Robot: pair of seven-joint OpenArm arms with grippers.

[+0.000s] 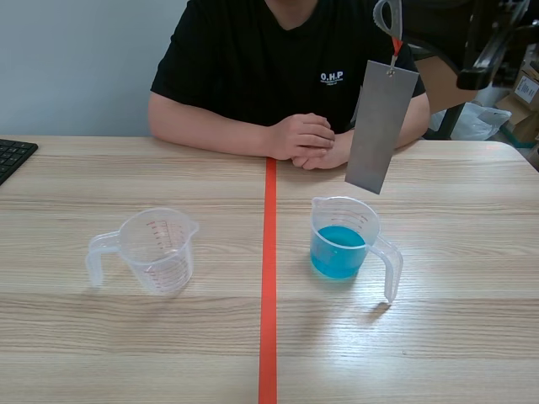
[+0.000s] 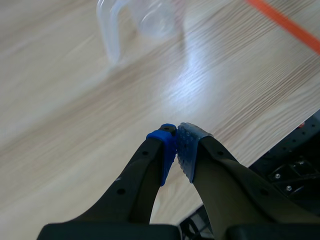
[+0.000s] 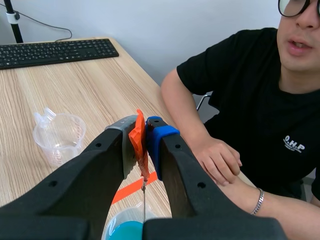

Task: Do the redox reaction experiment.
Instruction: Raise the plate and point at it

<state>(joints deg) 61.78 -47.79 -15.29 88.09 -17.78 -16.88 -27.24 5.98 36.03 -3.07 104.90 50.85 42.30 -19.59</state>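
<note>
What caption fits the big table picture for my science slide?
Right claw dangles a grey metal plate over the jug of blue liquid, beside an empty jug.

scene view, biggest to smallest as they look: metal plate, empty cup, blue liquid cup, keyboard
1. empty cup and blue liquid cup: alike, tied.
2. metal plate: close to them, longer but narrower; it hangs raised, so unsure.
3. keyboard: smallest, only a corner shows.
</note>
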